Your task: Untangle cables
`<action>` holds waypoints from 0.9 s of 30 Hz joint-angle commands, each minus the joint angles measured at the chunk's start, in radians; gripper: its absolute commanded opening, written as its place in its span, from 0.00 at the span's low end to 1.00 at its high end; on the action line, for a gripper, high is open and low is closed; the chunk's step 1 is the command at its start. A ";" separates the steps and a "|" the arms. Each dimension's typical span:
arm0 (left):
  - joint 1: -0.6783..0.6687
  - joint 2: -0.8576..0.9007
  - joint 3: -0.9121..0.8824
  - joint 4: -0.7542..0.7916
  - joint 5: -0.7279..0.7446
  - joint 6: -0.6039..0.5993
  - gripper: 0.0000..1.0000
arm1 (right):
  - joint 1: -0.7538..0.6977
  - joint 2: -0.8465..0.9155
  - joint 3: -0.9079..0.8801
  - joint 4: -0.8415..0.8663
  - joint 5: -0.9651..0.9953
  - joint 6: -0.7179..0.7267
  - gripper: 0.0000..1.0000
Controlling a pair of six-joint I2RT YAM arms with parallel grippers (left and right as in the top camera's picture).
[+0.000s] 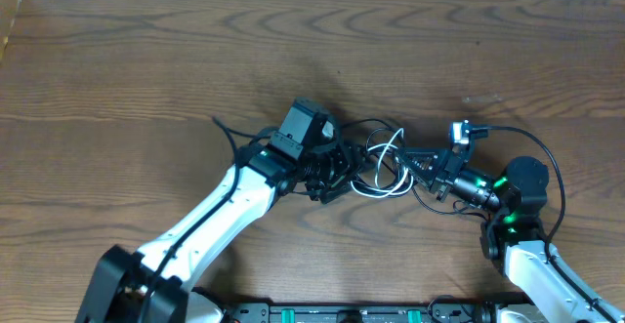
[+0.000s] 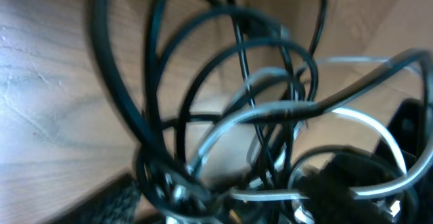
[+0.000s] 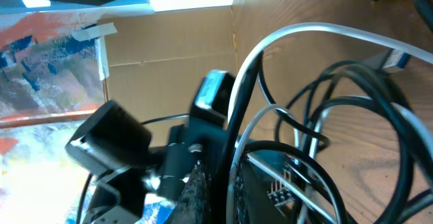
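The cables [image 1: 383, 162], a black-and-white knot on the counter [image 1: 146, 69], lie between the two pincers, the right pincer [image 1: 422, 165] closed tight on strands at its tip, the left pincer [image 1: 337, 175] against the knot's other side, its gap wide, though whether it is closing is impossible to tell.

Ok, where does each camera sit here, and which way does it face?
Overhead: above the table, looking straight down; both arms meet at the cables.
Left wrist: on the left arm, close on the cables; its finger pad at bottom left.
Right wrist: on the right arm, facing across the cables toward the left arm.
Shared: all three show the cables.
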 commanded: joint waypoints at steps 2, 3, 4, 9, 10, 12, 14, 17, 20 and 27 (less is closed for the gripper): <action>-0.003 0.064 0.007 0.003 0.066 -0.065 0.40 | -0.005 -0.004 0.012 0.020 -0.019 0.045 0.01; -0.002 0.072 0.007 0.004 0.062 -0.065 0.33 | -0.005 -0.004 0.012 0.026 -0.019 0.047 0.01; -0.002 0.084 0.007 0.003 0.050 -0.064 0.19 | -0.005 -0.004 0.012 0.037 -0.019 0.060 0.01; 0.000 0.101 0.006 -0.004 -0.136 0.067 0.08 | -0.005 -0.004 0.012 0.137 -0.027 0.105 0.02; 0.005 0.101 0.006 -0.008 -0.185 0.117 0.08 | -0.006 -0.004 0.012 0.154 -0.026 0.104 0.01; 0.026 0.101 0.006 -0.017 -0.229 0.194 0.08 | -0.016 -0.004 0.012 0.163 -0.026 0.088 0.02; 0.066 0.100 0.006 -0.022 -0.234 0.260 0.08 | -0.039 -0.004 0.012 0.153 -0.030 0.025 0.02; 0.152 0.099 0.006 -0.024 -0.234 0.326 0.08 | -0.067 -0.003 0.012 0.115 -0.030 -0.044 0.02; 0.259 0.099 0.006 -0.044 -0.233 0.375 0.08 | -0.105 -0.003 0.012 0.054 -0.030 -0.071 0.02; 0.416 0.099 0.006 -0.087 -0.014 0.536 0.08 | -0.133 -0.004 0.012 0.011 -0.006 -0.172 0.22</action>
